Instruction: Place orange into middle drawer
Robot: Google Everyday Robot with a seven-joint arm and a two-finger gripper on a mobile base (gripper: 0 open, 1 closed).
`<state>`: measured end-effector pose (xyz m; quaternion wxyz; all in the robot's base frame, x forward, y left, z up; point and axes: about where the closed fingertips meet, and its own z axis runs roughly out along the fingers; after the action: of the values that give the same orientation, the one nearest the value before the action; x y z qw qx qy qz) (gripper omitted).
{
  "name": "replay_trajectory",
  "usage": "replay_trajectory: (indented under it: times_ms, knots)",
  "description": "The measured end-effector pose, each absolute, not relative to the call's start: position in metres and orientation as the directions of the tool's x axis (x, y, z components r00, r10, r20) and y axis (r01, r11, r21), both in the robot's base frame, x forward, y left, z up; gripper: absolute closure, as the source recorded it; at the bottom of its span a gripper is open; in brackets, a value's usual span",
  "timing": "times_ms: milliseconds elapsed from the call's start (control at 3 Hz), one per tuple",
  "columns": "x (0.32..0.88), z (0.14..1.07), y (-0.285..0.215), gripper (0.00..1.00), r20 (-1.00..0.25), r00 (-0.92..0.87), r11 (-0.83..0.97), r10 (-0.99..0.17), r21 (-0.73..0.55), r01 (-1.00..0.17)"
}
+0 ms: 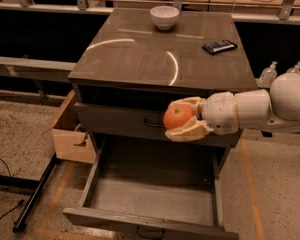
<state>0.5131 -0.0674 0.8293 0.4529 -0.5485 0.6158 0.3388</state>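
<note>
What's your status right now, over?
Gripper shut on orange, in front of upper drawer. Open drawer below, floor bare. Nothing in the way.

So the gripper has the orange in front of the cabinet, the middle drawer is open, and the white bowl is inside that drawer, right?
Not the bowl part. The camera view shows the white bowl on the cabinet top, at the back. The rest stands: the gripper has the orange in front of the cabinet, and the middle drawer is open.
</note>
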Motion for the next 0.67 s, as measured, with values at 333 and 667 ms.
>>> replay_trajectory:
  times_ms: [333,667]
  knots:
    - [0.512,0.783,-0.054,1.0,-0.859,-0.006,0.173,-0.512,-0.096,-0.98]
    - [0.522,0.728,-0.031,1.0,-0.76,-0.025,0.18,-0.649,-0.122,-0.976]
